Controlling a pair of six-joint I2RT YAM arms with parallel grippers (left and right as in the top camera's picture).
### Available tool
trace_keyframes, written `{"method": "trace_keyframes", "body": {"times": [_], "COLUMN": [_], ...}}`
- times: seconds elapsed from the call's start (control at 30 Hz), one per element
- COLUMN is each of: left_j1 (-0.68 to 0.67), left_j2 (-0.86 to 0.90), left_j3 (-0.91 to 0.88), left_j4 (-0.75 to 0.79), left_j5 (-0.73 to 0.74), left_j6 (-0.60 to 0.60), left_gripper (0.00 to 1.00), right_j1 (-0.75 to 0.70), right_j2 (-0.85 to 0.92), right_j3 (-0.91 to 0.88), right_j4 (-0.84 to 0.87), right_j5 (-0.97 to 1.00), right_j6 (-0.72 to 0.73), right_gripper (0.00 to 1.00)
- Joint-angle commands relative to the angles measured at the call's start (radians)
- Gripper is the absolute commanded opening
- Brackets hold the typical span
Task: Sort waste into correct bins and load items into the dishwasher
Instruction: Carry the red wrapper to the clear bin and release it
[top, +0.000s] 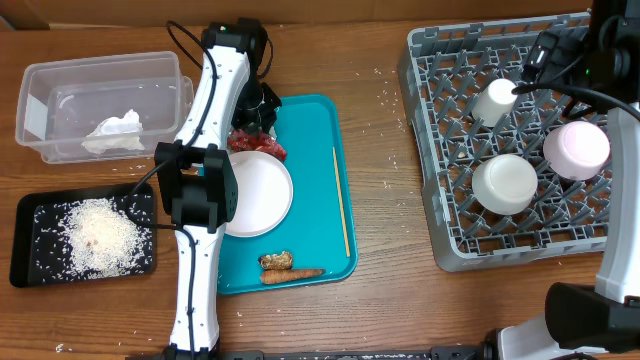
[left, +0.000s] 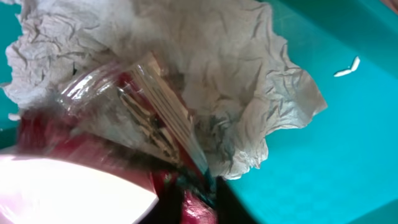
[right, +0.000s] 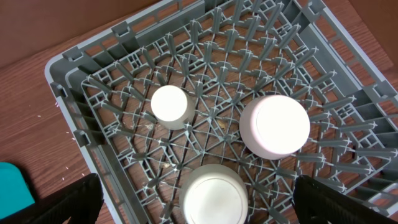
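On the teal tray (top: 320, 130) lie a white plate (top: 258, 195), a red wrapper (top: 258, 146), a chopstick (top: 341, 200) and food scraps (top: 285, 266). My left gripper (top: 258, 112) is down at the tray's back left corner. In the left wrist view its dark fingers (left: 198, 211) are shut on the red wrapper (left: 74, 143), beside a crumpled napkin (left: 205, 56). My right gripper (right: 199, 199) is open and empty, high above the grey dish rack (top: 440, 120). The rack holds a white cup (top: 493, 100), a white bowl (top: 504, 183) and a pink cup (top: 576, 150), all upside down.
A clear plastic bin (top: 60, 85) with a crumpled tissue (top: 115, 133) stands at the back left. A black tray (top: 35, 225) with rice (top: 100, 235) lies in front of it. Rice grains are scattered on the wooden table.
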Motion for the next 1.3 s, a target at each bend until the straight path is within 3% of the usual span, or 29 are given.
{"method": "trace_keyframes", "body": {"times": [0.0, 0.33, 0.77, 1.03, 1.27], "left_j1": [-0.001, 0.01, 0.05, 0.177, 0.35], "left_j2": [0.011, -0.057, -0.246, -0.249, -0.249], "left_j3": [0.0, 0.058, 0.098, 0.098, 0.098], "left_j4": [0.001, -0.067, -0.05, 0.031, 0.158], "left_j5": [-0.01, 0.125, 0.123, -0.012, -0.014], "left_j6": [-0.005, 0.05, 0.08, 0.081, 0.079], "left_gripper": [0.04, 0.04, 0.04, 0.04, 0.04], "right_j1": [0.0, 0.0, 0.0, 0.0, 0.0], "right_j2": [0.0, 0.0, 0.0, 0.0, 0.0], "right_j3": [0.002, 0.002, 0.002, 0.002, 0.002], "right_j4": [0.003, 0.003, 0.003, 0.003, 0.003], "right_j5": [0.006, 0.006, 0.006, 0.006, 0.006], "right_j6": [0.007, 0.007, 0.007, 0.007, 0.007], "right_gripper": [1.0, 1.0, 1.0, 1.0, 1.0]}}
